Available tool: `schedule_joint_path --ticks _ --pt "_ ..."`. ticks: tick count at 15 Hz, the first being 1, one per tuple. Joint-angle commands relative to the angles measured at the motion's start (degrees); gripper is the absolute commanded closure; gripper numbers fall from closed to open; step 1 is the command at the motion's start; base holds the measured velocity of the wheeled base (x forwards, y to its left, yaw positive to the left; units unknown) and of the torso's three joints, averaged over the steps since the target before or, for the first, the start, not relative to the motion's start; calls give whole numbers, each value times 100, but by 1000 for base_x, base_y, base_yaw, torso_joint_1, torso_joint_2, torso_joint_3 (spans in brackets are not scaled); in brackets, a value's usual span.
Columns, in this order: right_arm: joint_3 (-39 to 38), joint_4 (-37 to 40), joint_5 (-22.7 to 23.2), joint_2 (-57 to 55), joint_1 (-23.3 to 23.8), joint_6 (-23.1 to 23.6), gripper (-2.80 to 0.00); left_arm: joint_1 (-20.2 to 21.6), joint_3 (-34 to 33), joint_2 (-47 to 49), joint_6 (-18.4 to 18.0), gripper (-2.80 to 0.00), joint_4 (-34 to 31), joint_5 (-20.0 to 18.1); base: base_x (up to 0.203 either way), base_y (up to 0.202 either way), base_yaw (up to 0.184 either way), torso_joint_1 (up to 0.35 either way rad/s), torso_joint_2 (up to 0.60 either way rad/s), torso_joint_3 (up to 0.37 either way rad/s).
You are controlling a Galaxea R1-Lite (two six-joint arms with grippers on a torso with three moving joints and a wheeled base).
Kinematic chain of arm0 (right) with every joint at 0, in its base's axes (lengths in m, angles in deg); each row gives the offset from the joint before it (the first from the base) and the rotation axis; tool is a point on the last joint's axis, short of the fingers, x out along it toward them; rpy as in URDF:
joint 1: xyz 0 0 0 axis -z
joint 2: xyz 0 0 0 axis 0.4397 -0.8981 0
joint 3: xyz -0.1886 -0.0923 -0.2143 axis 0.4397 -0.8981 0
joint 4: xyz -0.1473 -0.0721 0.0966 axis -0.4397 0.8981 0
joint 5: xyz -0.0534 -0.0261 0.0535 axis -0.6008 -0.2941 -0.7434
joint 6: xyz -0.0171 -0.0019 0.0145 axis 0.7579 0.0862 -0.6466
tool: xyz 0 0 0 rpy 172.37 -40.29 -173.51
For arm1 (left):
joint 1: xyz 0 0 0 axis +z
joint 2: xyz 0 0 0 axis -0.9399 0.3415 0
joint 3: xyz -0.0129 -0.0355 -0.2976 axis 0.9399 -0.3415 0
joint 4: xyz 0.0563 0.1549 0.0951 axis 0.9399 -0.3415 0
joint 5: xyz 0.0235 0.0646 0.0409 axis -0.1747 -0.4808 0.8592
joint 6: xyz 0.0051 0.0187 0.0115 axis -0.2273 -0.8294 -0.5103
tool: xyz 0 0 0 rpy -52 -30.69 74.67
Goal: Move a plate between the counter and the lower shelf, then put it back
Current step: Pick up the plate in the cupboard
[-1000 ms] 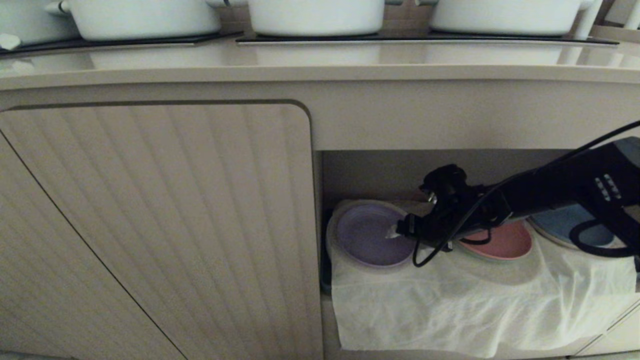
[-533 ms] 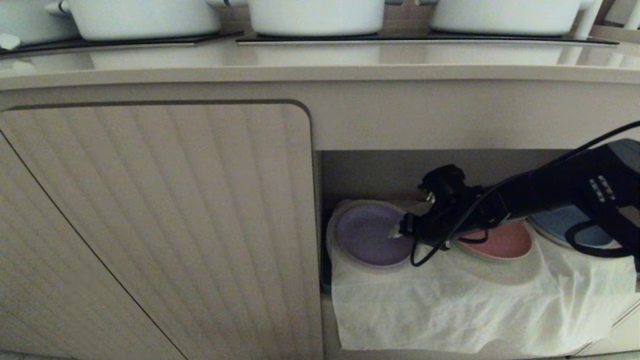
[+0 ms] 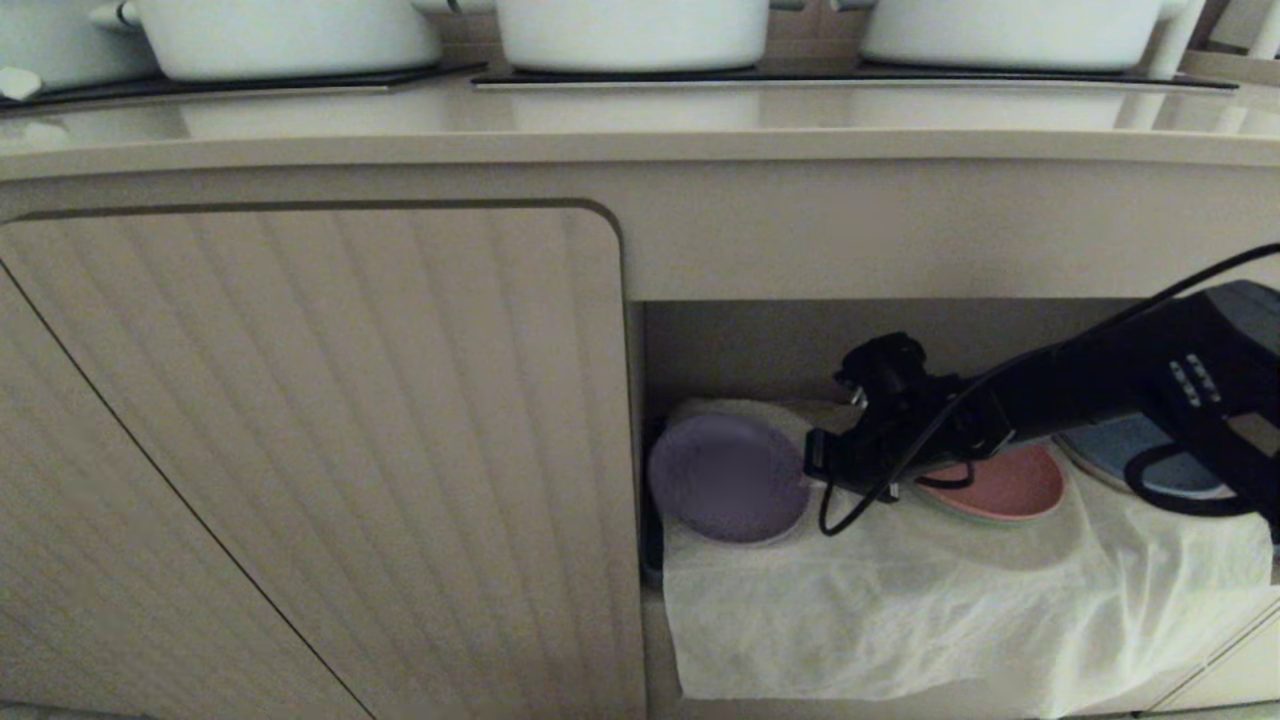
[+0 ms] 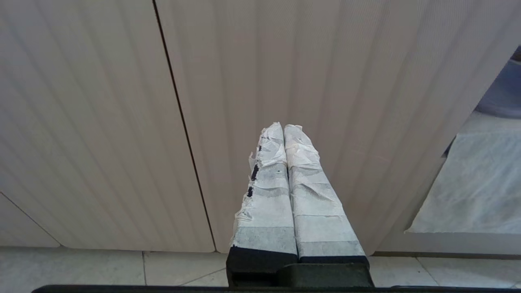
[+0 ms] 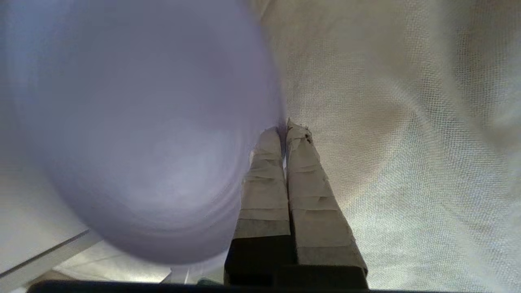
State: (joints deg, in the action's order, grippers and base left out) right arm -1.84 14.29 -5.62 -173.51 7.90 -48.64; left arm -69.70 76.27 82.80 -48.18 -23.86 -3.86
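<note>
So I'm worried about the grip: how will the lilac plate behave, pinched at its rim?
The plate looks thin and plastic, so probably light and stiff. Held only at its edge by the shut right gripper, it may sag or pivot. Its smooth rim could slip.

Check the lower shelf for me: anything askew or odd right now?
The lilac plate sits tilted, its rim pinched by the shut right gripper. The white cloth lining the lower shelf is wrinkled and droops over the front edge. Otherwise nothing stands out.
</note>
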Motion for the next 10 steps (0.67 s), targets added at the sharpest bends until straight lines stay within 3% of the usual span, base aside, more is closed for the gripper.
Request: schedule_joint_path --ticks 1,10 --pt "-27 5 -28 22 0 -16 0 2 -1 6 4 0 5 4 0 0 0 0 0 0" --pt "-92 85 -190 84 -62 -32 0 2 -1 6 4 0 5 4 0 0 0 0 0 0"
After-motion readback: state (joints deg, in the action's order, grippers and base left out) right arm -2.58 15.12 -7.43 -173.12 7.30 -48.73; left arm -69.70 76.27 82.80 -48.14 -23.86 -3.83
